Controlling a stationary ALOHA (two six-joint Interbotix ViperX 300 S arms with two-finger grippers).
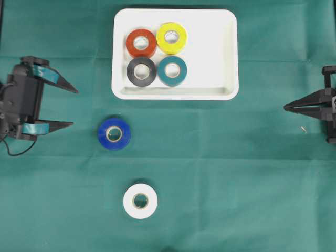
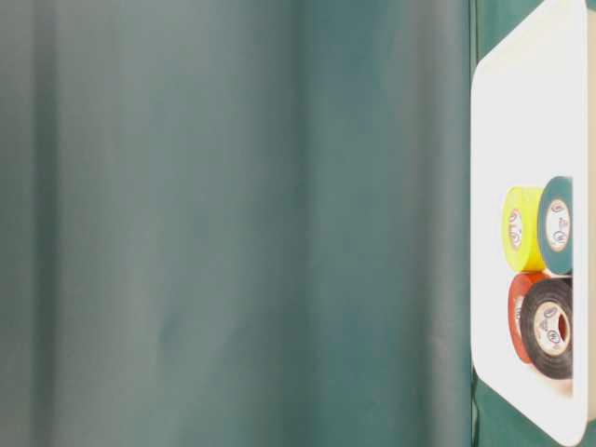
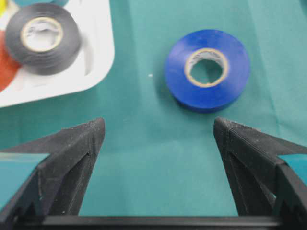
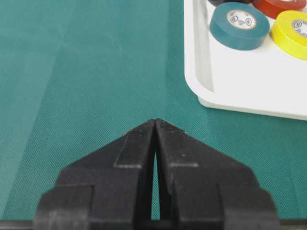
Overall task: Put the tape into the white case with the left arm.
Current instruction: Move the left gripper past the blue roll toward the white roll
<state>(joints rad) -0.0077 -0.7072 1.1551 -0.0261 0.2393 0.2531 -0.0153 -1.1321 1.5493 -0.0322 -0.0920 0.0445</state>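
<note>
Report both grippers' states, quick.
Left gripper: open, holding nothing, blue tape ahead of it.
Right gripper: closed, empty.

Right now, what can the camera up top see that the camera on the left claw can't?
Only the top camera shows the white tape and the shut right claw. Only the left claw's camera shows its open fingers up close, with bare cloth between them. Both show the blue tape on the cloth, the black tape and the white tray.
</note>
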